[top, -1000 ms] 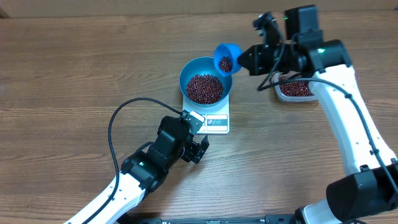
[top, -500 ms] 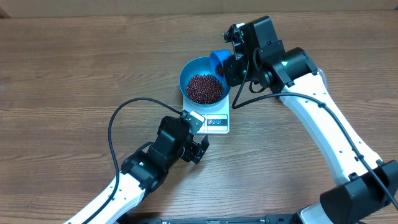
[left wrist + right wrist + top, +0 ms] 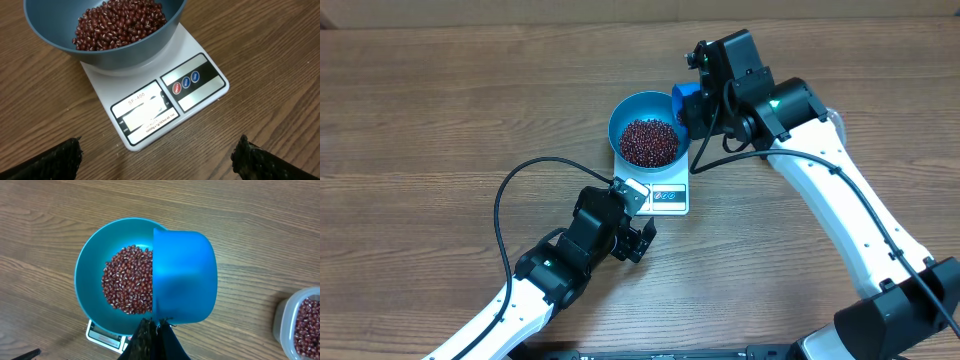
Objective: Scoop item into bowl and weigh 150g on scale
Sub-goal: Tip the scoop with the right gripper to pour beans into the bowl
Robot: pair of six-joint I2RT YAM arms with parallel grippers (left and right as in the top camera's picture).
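The blue bowl [image 3: 616,120] stands on the white scale [image 3: 668,197] and holds a heap of red-brown beans [image 3: 648,142]. My right gripper [image 3: 157,325] is shut on the handle of a small blue scoop [image 3: 184,280]. The scoop is tipped over the bowl's right rim [image 3: 90,280], bottom toward the camera, so its inside is hidden. The beans [image 3: 127,285] lie under its mouth. My left gripper [image 3: 159,160] is open above the table just in front of the scale's display edge [image 3: 150,115], with nothing between its fingers [image 3: 50,162].
A clear plastic tub [image 3: 300,322] with more beans sits to the right of the bowl, partly out of frame. The left arm's black cable [image 3: 510,200] loops over the wooden table to the left of the scale.
My right arm tipped the scoop over at the bowl's right rim. Beans no longer show in the scoop. The left arm has not moved.
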